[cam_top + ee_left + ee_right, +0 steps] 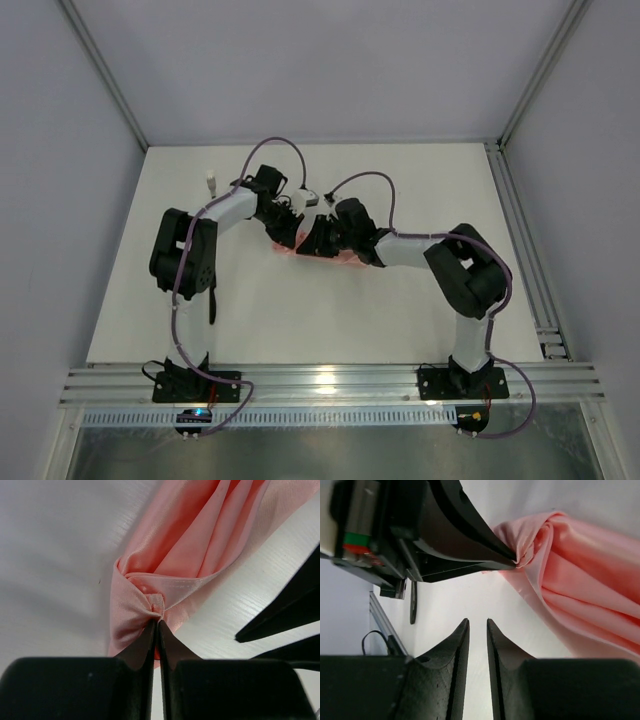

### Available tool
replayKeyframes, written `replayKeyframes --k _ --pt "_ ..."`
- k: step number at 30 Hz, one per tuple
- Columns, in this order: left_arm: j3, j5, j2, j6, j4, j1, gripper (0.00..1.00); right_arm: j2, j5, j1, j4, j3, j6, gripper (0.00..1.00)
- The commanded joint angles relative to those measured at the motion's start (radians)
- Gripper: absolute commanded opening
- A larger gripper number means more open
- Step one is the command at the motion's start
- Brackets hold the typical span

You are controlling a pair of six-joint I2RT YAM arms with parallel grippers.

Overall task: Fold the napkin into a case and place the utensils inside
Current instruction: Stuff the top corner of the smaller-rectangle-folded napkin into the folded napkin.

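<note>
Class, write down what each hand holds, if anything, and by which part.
Left hand pinches the napkin by a bunched fold at its end. Right hand holds nothing; it stands slightly open beside the napkin.

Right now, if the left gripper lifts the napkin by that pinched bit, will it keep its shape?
Probably not: the napkin bunches into soft loose folds at the left gripper, so it would likely drape and unfold. Its sheen suggests it may slide easily on the table.
</note>
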Motion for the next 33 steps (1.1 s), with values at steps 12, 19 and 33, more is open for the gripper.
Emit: replayKeyframes --k 12,19,33 --pt "0.014 0.027 -0.01 -0.018 -0.018 0.01 0.06 0.155 0.155 -0.001 0.249 0.011 0.21 0.2" --pt "0.005 0.037 -0.027 -0.004 -0.024 0.01 0.06 0.223 0.158 -0.007 0.289 0.037 0.262 0.2" --pt "-0.001 0.027 -0.033 0.011 0.01 0.009 0.08 0.315 0.157 -0.006 0.303 0.122 0.328 0.06"
